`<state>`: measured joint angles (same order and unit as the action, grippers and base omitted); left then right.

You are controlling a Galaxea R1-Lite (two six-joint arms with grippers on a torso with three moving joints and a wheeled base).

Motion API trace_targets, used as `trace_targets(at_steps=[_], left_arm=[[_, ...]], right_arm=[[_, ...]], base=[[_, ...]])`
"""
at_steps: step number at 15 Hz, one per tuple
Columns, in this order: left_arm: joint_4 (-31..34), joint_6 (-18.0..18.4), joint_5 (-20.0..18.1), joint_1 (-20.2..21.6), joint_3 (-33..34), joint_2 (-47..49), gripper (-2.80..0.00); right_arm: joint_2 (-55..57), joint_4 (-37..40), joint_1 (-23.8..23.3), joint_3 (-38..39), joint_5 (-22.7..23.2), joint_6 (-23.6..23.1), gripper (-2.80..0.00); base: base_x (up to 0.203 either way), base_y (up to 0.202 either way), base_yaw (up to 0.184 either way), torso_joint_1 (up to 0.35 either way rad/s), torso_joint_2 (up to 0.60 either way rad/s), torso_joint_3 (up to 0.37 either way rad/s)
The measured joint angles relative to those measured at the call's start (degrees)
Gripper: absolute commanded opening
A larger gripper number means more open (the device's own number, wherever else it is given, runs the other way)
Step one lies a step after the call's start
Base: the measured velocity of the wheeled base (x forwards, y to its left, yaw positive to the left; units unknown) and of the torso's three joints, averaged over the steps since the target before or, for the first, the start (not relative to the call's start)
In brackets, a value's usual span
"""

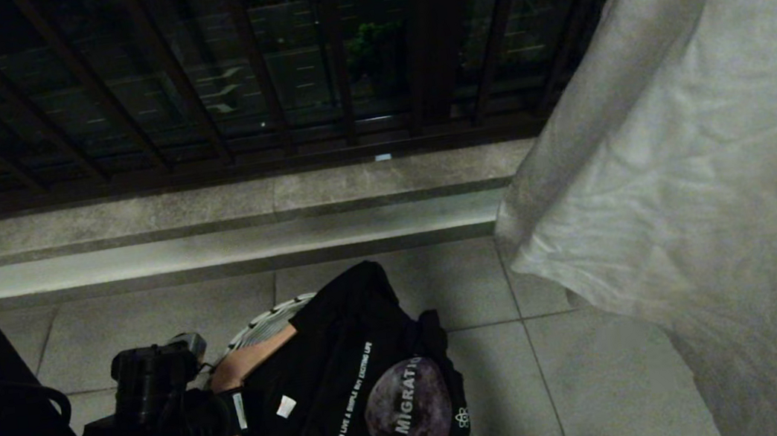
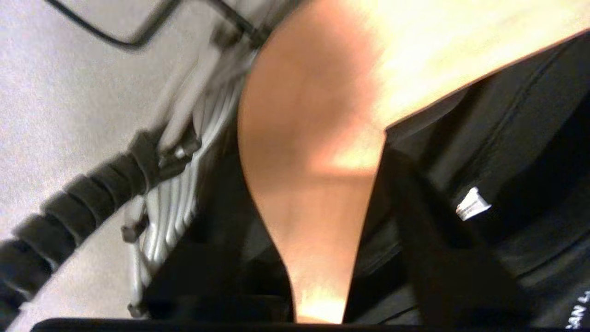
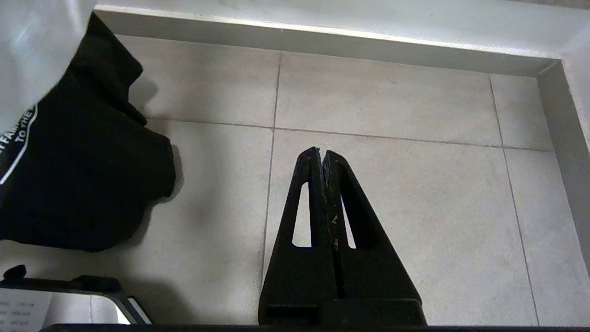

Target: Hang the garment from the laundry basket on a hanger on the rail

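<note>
A black printed T-shirt, the garment (image 1: 367,401) (image 2: 507,138) (image 3: 83,175), lies draped over the round white laundry basket (image 1: 267,320) (image 2: 170,212) on the tiled floor. The wooden hanger (image 1: 257,359) (image 2: 313,115) shows at the shirt's collar. My left gripper (image 1: 219,413) (image 2: 313,152) is low at the basket's near-left side, open, its jaws either side of the hanger and the collar edge. My right gripper (image 3: 321,152) is shut and empty, parked above bare tiles to the right of the shirt. The rail is out of view.
A large white sheet (image 1: 712,168) hangs down on the right, close to the basket. A concrete kerb (image 1: 210,234) and dark balcony bars (image 1: 263,62) close off the far side. A dark loop handle (image 2: 69,207) sticks out from the basket's rim.
</note>
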<state>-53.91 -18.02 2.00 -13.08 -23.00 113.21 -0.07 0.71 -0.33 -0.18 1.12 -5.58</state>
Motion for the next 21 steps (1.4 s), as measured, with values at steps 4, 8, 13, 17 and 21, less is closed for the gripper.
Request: trace_targets(at_steps=[4, 8, 13, 17, 21], left_arm=[[0.07, 0.07, 0.09, -0.47, -0.42, -2.41, -2.80], [0.51, 0.07, 0.19, -1.54, 0.44, -6.71, -2.80], [10.65, 0.94, 0.41, -4.59, -0.19, -20.33, -2.80], [26.75, 3.86, 0.48, -7.04, -5.58, -34.74, -2.80], [43.55, 9.12, 2.32, -7.84, -12.94, -46.96, -2.80]], right_arm=[[0.00, 0.00, -0.02, 0.00, 0.00, 0.00, -2.80], [0.00, 0.00, -0.02, 0.00, 0.00, 0.00, -2.80], [0.00, -0.02, -0.02, 0.00, 0.00, 0.00, -2.80], [0.00, -0.09, -0.02, 0.00, 0.00, -0.01, -2.80], [0.00, -0.16, 0.00, 0.00, 0.00, -0.16, -2.80]], base=[[0.000, 0.000, 0.000, 0.000, 0.00, 0.000], [0.000, 0.000, 0.000, 0.000, 0.00, 0.000], [0.000, 0.000, 0.000, 0.000, 0.00, 0.000], [0.000, 0.000, 0.000, 0.000, 0.00, 0.000], [0.000, 0.000, 0.000, 0.000, 0.00, 0.000]])
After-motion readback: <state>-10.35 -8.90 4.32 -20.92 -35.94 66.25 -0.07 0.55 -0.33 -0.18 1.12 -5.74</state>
